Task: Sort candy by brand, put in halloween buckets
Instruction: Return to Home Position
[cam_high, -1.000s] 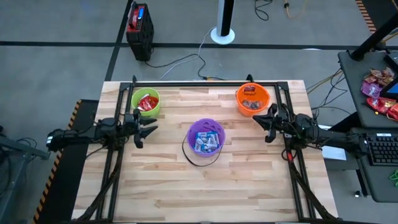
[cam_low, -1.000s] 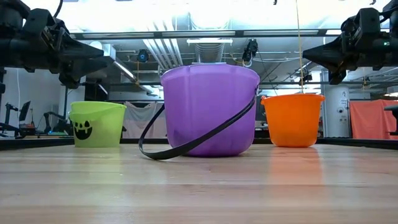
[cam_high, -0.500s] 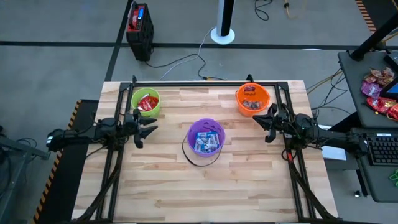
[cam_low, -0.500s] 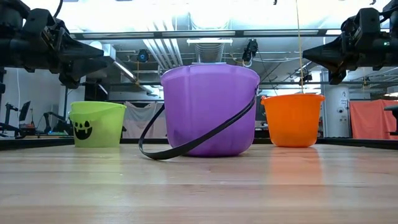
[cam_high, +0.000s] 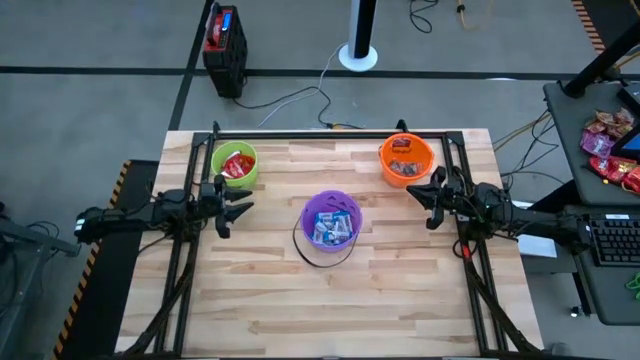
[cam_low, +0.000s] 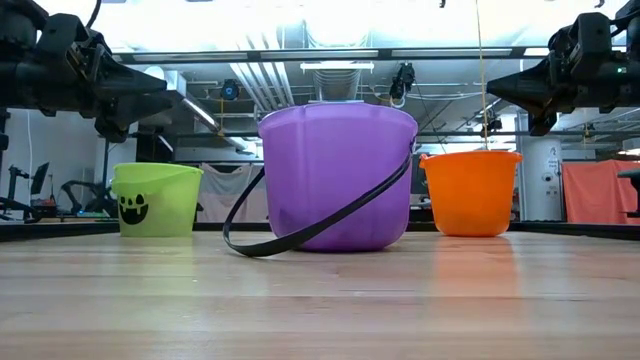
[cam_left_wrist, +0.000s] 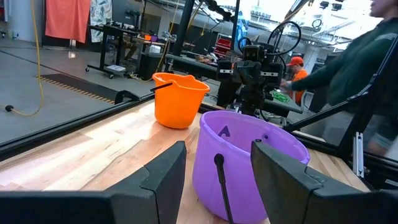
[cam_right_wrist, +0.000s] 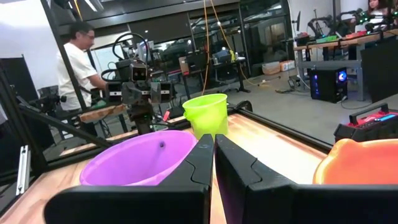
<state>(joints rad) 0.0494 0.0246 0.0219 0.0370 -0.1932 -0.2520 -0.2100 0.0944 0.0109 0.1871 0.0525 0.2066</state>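
Flanking three buckets (cam_high: 306, 218) of candy (cam_high: 331, 228): left gripper (cam_left_wrist: 217, 167) spread apart, right gripper (cam_right_wrist: 214, 157) pinched together.

Left arm in from 9 o'clock, left gripper (cam_high: 240, 210) aimed toward 3, fingers parted. Right arm in from 3 o'clock, right gripper (cam_high: 418, 194) aimed toward 9, fingers pressed together.

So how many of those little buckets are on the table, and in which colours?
Lime green bucket: 1
Purple bucket: 1
Orange bucket: 1
Total: 3 buckets
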